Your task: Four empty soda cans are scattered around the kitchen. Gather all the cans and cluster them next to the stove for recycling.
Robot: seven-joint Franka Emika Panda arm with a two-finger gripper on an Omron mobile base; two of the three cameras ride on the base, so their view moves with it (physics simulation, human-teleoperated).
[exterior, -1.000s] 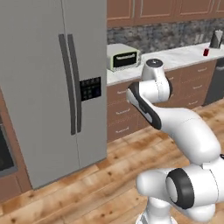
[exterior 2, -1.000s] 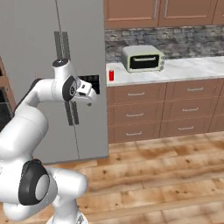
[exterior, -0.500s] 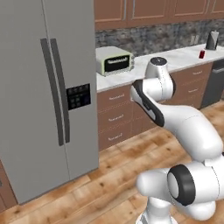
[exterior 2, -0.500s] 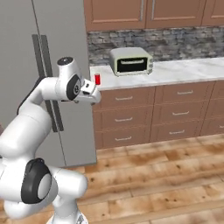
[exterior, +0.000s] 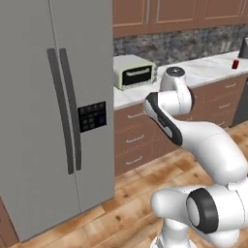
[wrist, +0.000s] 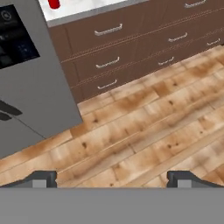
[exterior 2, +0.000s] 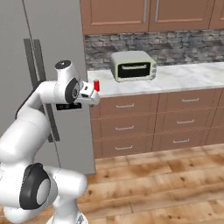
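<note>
- Gripper point(wrist: 112, 177) open wide and empty, fingertips point(wrist: 41, 178) well apart, aimed at the wood floor point(wrist: 144, 131) before the drawers point(wrist: 131, 48)
- Two red cans seen: one point(exterior 2: 96, 85) on the counter point(exterior 2: 188, 78) between fridge point(exterior: 53, 111) and toaster oven point(exterior 2: 133, 65), near the fridge; another point(exterior: 235, 64) far along the counter from the fridge
- One fridge, one toaster oven, one arm
- Judged progress: early; neither visible can is being carried, so gathering the cans by the stove looks largely left to do
</note>
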